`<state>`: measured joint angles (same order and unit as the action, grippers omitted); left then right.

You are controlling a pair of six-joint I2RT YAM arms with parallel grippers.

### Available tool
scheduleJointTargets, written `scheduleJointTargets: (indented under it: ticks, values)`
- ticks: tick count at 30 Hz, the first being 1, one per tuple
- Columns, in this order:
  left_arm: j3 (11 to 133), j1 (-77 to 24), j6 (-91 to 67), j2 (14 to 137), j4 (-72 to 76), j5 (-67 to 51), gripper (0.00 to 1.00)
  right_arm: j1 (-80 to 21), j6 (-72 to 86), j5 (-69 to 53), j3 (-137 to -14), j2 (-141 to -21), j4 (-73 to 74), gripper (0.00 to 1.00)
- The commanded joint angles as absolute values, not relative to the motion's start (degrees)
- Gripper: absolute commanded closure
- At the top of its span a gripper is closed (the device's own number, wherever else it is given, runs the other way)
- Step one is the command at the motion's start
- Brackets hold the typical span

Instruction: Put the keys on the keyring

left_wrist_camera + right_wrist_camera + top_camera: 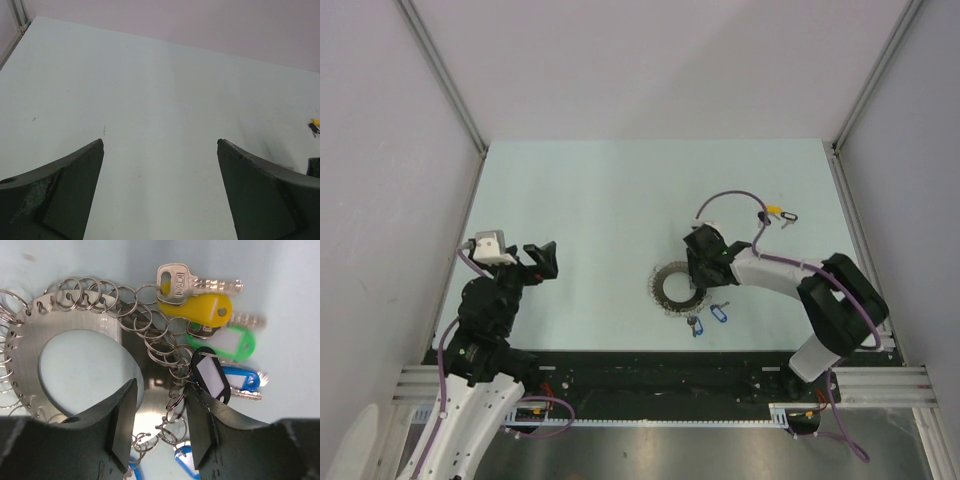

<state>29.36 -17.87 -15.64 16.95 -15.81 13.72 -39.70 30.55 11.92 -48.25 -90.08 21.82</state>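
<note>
- Top view: the keyring [670, 290] is lying mid-worktop [600, 190], toward the near edge. The right gripper [702, 268] is sitting over its right side. Three loose keys [778, 213], one yellow-tagged and two black-tagged, are lying toward the far right corner, well apart from the ring. The left gripper [542, 262] is hovering near the left edge.
- Left wrist view: the left fingers [65, 190] are standing wide with nothing between them. Bare worktop is stretching ahead, giving open room.
- Right wrist view: the right fingers [122, 425] are standing part-open astride the ring's flat band, one in the hole and one among the split rings [165, 347]. I cannot tell whether they are touching it. Pinching bare band squarely, clear of the coloured tags [210, 377], looks wisest.
</note>
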Motion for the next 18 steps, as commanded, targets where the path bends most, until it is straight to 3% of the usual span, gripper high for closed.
scheduleJointTargets:
  ticks: [1,5,12,18]
  values:
    - [30.1,-18.0,-17.1,18.2,-15.7,13.3,0.0,-40.3,12.4,7.2,-57.8,-96.8,13.5,0.52]
    - [30.3,-17.9,-17.1,19.1,-16.0,12.7,0.0,-40.1,8.2,6.8,-62.6,-99.6,11.3,0.48]
    - [30.3,-17.8,-17.2,19.8,-15.6,12.2,0.0,-41.0,6.9,2.5,-63.8,-91.5,16.5,0.43]
    - [31.3,-17.8,-16.8,20.1,-16.5,12.5,0.0,-49.6,9.7,8.4,-61.3,-86.1,21.5,0.48]
